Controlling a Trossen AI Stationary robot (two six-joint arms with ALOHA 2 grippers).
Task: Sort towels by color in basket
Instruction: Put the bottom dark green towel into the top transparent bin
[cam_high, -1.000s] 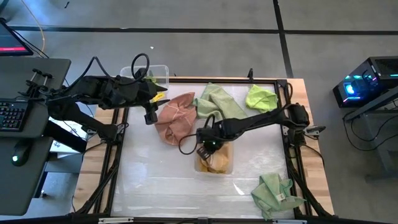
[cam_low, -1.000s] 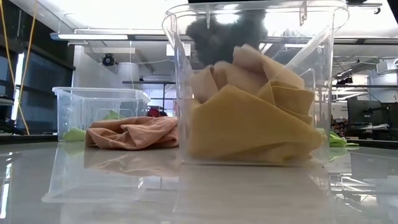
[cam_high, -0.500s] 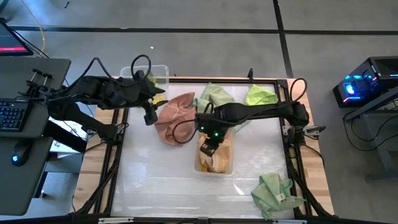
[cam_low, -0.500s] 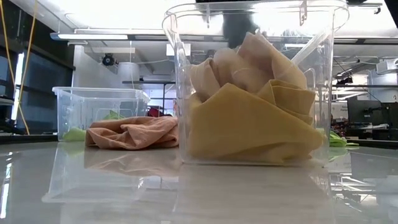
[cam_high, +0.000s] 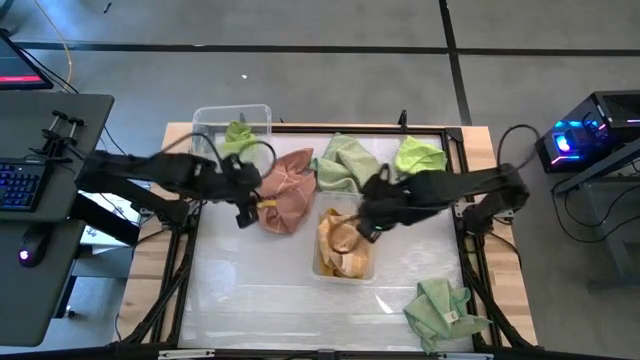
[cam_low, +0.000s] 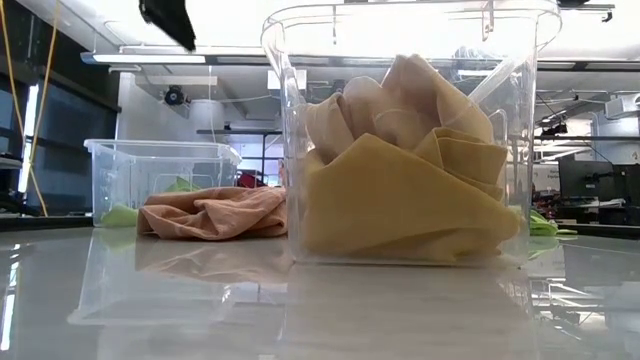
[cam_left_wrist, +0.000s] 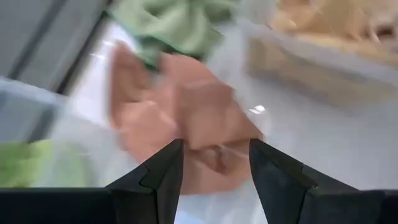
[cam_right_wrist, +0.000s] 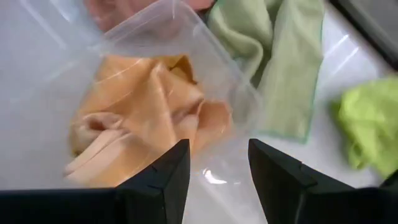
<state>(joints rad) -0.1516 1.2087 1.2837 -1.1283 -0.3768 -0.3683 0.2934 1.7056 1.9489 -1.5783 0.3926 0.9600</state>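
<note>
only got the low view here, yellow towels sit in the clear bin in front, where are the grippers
Observer: The right gripper is open and empty, just off the far right of the clear bin.
Operator: and the left one
Observer: The left gripper is open above the salmon towel, not touching it.
Operator: any greens outside a bin
Observer: Yes, a sage towel and a lime towel at the far edge, and another green towel at the near right corner.

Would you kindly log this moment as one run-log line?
left gripper: open, above pink towel | right gripper: open, empty, over yellow-towel bin | green towels: unsorted on table
</note>
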